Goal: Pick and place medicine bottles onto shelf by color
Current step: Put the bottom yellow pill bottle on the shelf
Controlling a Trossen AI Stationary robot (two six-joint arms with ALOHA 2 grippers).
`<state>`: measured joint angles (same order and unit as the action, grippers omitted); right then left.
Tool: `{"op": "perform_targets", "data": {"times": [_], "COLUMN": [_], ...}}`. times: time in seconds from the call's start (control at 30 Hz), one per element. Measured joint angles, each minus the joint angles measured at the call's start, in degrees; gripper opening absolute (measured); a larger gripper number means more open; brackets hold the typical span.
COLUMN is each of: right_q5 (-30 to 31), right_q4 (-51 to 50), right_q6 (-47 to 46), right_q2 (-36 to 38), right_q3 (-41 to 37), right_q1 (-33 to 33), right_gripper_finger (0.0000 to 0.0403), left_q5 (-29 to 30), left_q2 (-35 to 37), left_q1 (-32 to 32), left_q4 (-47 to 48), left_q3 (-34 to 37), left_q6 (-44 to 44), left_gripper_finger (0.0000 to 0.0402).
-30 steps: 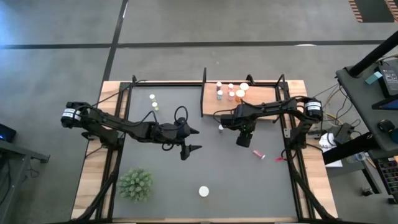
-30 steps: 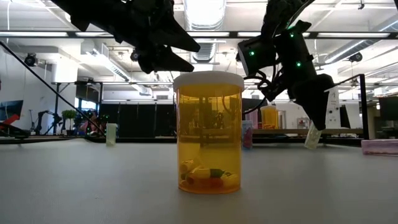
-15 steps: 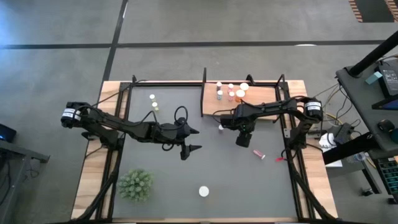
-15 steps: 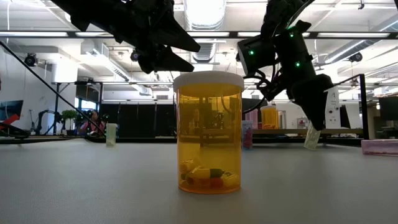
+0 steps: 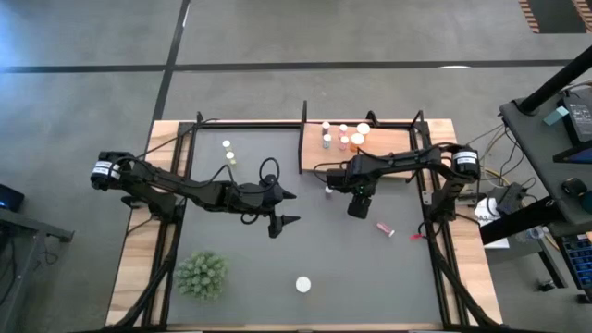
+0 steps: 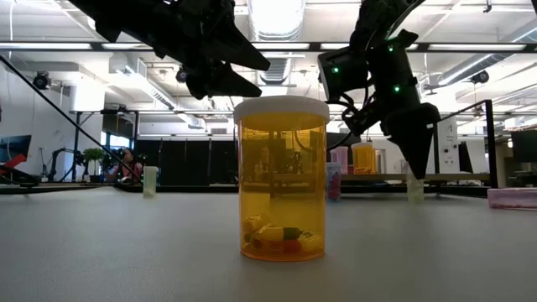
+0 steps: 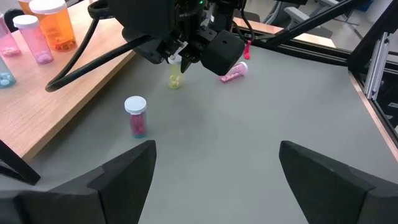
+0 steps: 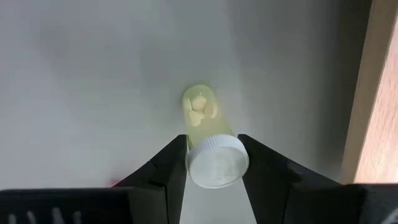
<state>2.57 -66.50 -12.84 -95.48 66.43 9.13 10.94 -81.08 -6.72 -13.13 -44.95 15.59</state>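
My right gripper [image 5: 358, 205] hangs over the dark mat [image 5: 305, 250] just in front of the shelf [image 5: 384, 146], shut on a yellow-green medicine bottle [image 8: 200, 112] with a white cap; the left wrist view shows that bottle [image 7: 175, 79] under the fingers. My left gripper [image 5: 294, 207] waits open at mid-mat. On the shelf stand several bottles [image 5: 344, 137]. A pink bottle [image 7: 136, 115] stands on the mat by the shelf's edge; another pink bottle [image 5: 384, 228] lies on its side. An orange bottle [image 6: 282, 180] stands near the front edge, and two yellow-green bottles [image 5: 228, 153] stand at the far left. My right gripper pinches the bottle's white cap [image 8: 214, 165] between its two fingers [image 8: 171, 165], which come from above and point down. The bottle hangs below them, nearly upright [image 6: 414, 186], its bottom close to the mat; whether it touches the mat I cannot tell.
A spiky green plant [image 5: 203, 275] sits at the mat's near left corner. Black frame posts [image 5: 304, 116] rise around the shelf and along the table's sides. Open mat lies between the two grippers.
My right gripper has tipped a little, and the yellow-green bottle under it has swung from slanted to nearly upright. The gripper stays shut on the cap.
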Motion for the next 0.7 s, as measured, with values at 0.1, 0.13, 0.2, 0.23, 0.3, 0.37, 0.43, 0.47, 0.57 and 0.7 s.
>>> {"op": "perform_targets", "data": {"times": [0.1, 0.13, 0.2, 0.23, 0.3, 0.37, 0.43, 0.47, 0.57, 0.7], "right_q5": [0.11, 0.30, 0.41, 0.42, 0.42, 0.42, 0.44, 0.44, 0.44, 0.44], "right_q4": [-0.04, -0.06, -0.08, -0.07, -0.04, -0.03, 0.17, 0.34, 1.44, 1.49], "right_q6": [0.58, 1.06, 2.36, 3.08, 3.91, 4.67, 5.45, 6.15, 7.51, 9.46], "right_q2": [0.00, 0.02, 0.12, 0.15, 0.15, 0.17, 0.17, 0.22, 0.48, 0.98], "right_q3": [0.00, 0.00, 0.00, 0.00, 0.00, 0.00, 0.00, 0.00, -0.09, -0.55], "right_q1": [0.00, 0.00, 0.00, 0.00, 0.00, 0.00, 0.00, 0.00, 0.00, 0.00], "right_gripper_finger": [0.0132, 0.0132, 0.0132, 0.0132, 0.0132, 0.0132, 0.0132, 0.0132, 0.0132, 0.0132], "left_q5": [0.00, 0.00, 0.00, 0.00, 0.00, 0.00, 0.00, 0.00, 0.00, 0.00], "left_q2": [0.00, 0.00, 0.00, 0.00, 0.00, 0.00, 0.00, 0.00, 0.00, 0.00], "left_q1": [0.00, 0.00, 0.02, 0.01, 0.00, 0.02, 0.01, 0.02, 0.02, 0.02], "left_q4": [0.01, 0.00, 0.00, 0.00, 0.02, 0.02, 0.02, 0.02, 0.02, 0.02], "left_q3": [0.01, 0.02, 0.02, 0.02, 0.02, 0.02, 0.02, 0.02, 0.02, 0.04], "left_q6": [-0.03, -0.28, -1.23, -1.37, -1.40, -1.42, -1.42, -1.42, -1.44, -1.44], "left_gripper_finger": [0.0325, 0.0325, 0.0325, 0.0325, 0.0325, 0.0325, 0.0325, 0.0325, 0.0325, 0.0325]}}
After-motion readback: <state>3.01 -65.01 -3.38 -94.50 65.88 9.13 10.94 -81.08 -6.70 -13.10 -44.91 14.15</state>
